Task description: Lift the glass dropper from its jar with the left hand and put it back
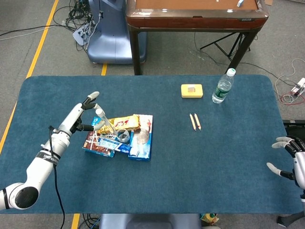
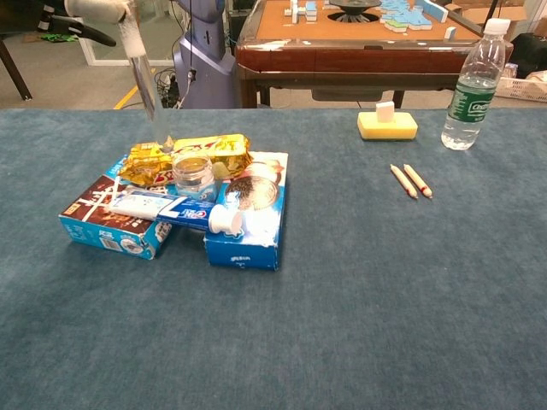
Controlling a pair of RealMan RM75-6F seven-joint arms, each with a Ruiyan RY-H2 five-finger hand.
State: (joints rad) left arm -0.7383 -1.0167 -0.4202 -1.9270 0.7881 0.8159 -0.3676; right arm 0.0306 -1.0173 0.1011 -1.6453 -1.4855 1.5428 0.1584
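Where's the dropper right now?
Out of the jar: the left hand holds the dropper tilted, on the table's left, its tip just above and left of the jar's mouth.

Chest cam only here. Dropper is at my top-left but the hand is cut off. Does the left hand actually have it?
Observer: Yes. In the head view the left hand pinches the dropper at its top end, with one finger sticking up free.
Operator: Right hand? Not in my view at all.
Observer: The right hand is at the far right edge of the table, fingers apart, holding nothing.
Operator: Tip over the jar?
Observer: Not yet, I think. From above, the tip seems to sit just left of the jar, out of it.
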